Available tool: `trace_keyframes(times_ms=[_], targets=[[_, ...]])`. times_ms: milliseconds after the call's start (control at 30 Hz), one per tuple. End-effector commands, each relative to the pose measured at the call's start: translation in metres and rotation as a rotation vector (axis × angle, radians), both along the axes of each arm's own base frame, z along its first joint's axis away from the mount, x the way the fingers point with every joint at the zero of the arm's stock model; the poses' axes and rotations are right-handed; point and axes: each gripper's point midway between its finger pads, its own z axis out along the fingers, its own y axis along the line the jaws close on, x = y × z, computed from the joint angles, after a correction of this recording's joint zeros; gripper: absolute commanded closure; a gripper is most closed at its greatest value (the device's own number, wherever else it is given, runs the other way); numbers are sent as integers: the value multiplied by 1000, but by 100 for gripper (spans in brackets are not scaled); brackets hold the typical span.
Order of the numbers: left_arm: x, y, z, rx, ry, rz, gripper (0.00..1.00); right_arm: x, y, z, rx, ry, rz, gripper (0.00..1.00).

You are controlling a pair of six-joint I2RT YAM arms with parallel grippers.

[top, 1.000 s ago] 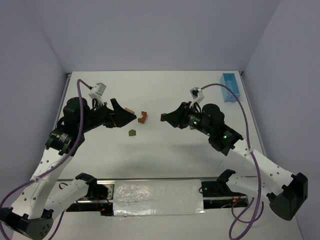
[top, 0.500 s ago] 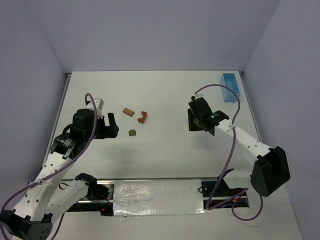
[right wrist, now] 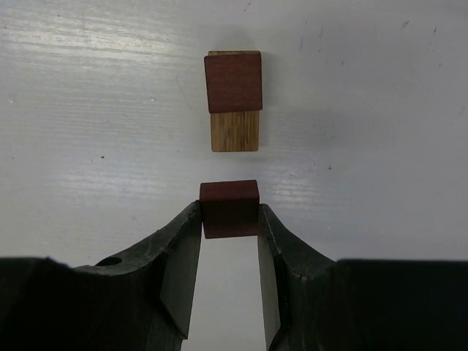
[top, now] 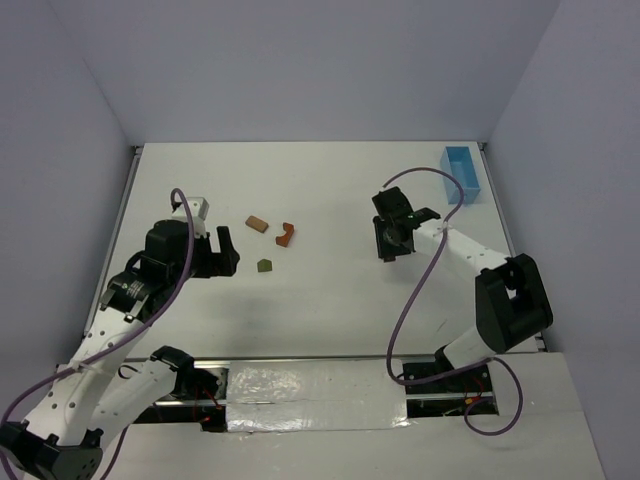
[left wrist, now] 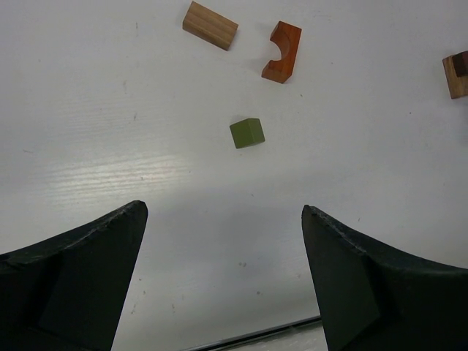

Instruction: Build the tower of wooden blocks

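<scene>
White table [top: 330, 300] — tan block [top: 257, 223], orange arch [top: 286, 234], green block [top: 264, 266], 2-piece brown-on-tan stack [right wrist: 232, 102], light blue box [top: 461, 173] far right

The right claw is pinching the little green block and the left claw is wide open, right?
No. The right wrist view shows the right gripper pinching a dark red-brown block; the green block lies loose on the table. The left gripper is indeed wide open.
</scene>
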Motion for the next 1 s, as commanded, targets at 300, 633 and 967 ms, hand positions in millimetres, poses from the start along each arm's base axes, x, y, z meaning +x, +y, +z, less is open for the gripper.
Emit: trace_keyframes(times_ms=[300, 633, 967], targets=[[6, -5, 7, 5, -36, -26, 1, 40, 3, 2, 21, -37, 18, 87], [5, -7, 7, 3, -36, -31, 1, 43, 2, -6, 4, -18, 25, 83], [4, -9, 8, 1, -41, -44, 1, 44, 2, -9, 1, -8, 29, 80]])
